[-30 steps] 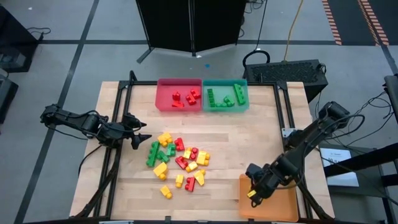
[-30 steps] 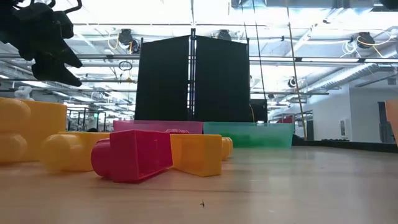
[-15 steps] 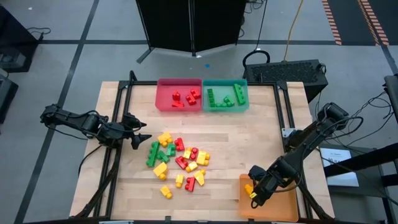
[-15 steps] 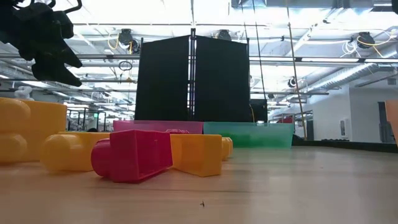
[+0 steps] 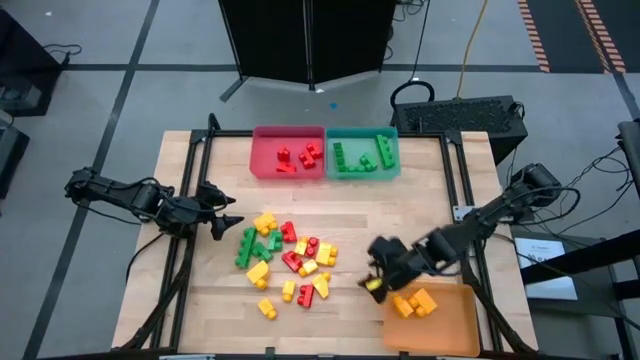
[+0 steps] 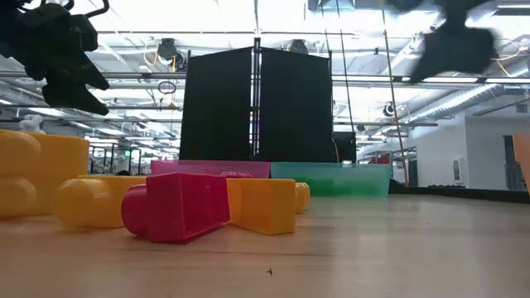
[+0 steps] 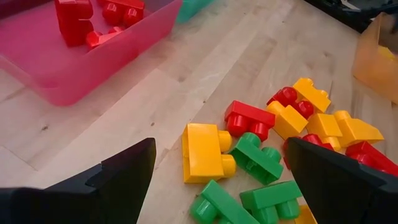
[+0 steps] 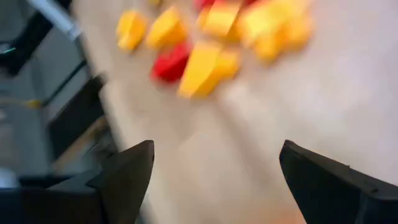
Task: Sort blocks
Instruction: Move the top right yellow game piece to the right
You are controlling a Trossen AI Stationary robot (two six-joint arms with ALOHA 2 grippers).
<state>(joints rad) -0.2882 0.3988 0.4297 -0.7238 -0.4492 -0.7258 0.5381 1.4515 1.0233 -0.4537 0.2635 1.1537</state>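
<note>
A pile of red, green and yellow blocks (image 5: 285,258) lies on the wooden table at its middle; in the left wrist view the blocks (image 7: 273,149) show close ahead. More red blocks lie in the red tray (image 5: 262,165) and green ones in the teal tray (image 5: 392,168) at the far edge. Yellow blocks (image 5: 415,303) lie in the orange tray (image 5: 450,330) at the near right. My right gripper (image 5: 372,275) is open above the table between that tray and the pile, with nothing between its fingers (image 8: 214,152). My left gripper (image 5: 230,225) waits open, left of the pile.
Black frame rails (image 5: 195,170) run along the table's left and right sides. Bare wood lies between the pile and the far trays. In the low view, a red block (image 6: 178,207) and yellow blocks stand close to the camera.
My right gripper has swung from above the orange tray toward the table's left, toward the pile, moving fast enough to blur. Yellow blocks now lie uncovered in the orange tray where it stood.
</note>
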